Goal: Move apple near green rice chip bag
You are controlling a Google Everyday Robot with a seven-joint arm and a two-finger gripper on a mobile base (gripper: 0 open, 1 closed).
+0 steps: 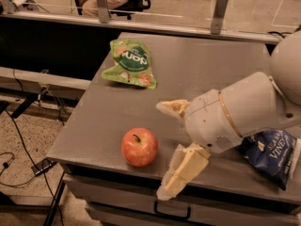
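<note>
Meanwhile, the apple (139, 147) sits by the front edge of the grey table (202, 65). The gripper (162, 150) hangs just right of the apple, fingers spread wide, grasping nothing. The green rice chip bag (130, 62) lies well behind the apple, and a dark blue chip bag (273, 157) lies far to its right.

Table (197, 65) under tool (178, 142): apple (139, 147), green bag (130, 63), blue bag (273, 157)

Red apple (139, 147) upright, front edge; green rice chip bag (131, 63) behind; claw (178, 140) beside apple.
</note>
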